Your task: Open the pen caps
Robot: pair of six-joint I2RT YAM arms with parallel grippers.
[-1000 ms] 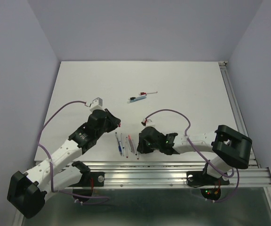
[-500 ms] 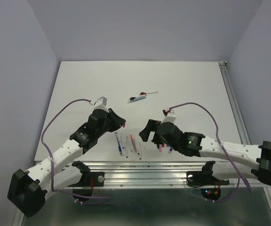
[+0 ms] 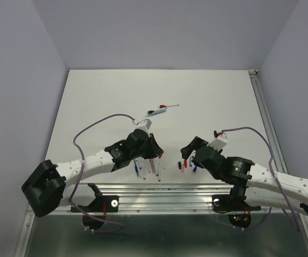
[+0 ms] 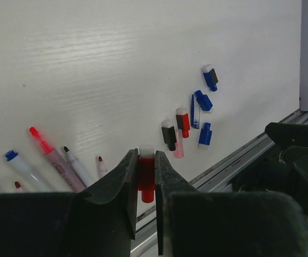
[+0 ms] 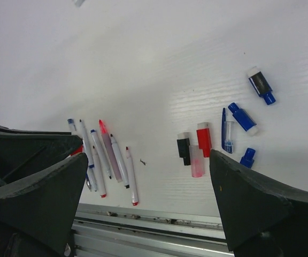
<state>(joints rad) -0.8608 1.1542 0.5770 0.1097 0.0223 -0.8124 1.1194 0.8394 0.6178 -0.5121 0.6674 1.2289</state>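
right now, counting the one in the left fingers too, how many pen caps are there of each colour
red caps: 2, one held in the left fingers
blue caps: 3
black cap: 1
pink cap: 1
black-and-blue cap: 1
total: 8

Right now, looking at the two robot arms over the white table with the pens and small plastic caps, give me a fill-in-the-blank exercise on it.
1. The left gripper is shut on a stubby plastic cap whose colour is ___.
2. The right gripper stands ___, holding nothing.
3. The loose plastic caps lie to the ___ of the row of uncapped pens.
Missing words: red; open; right.
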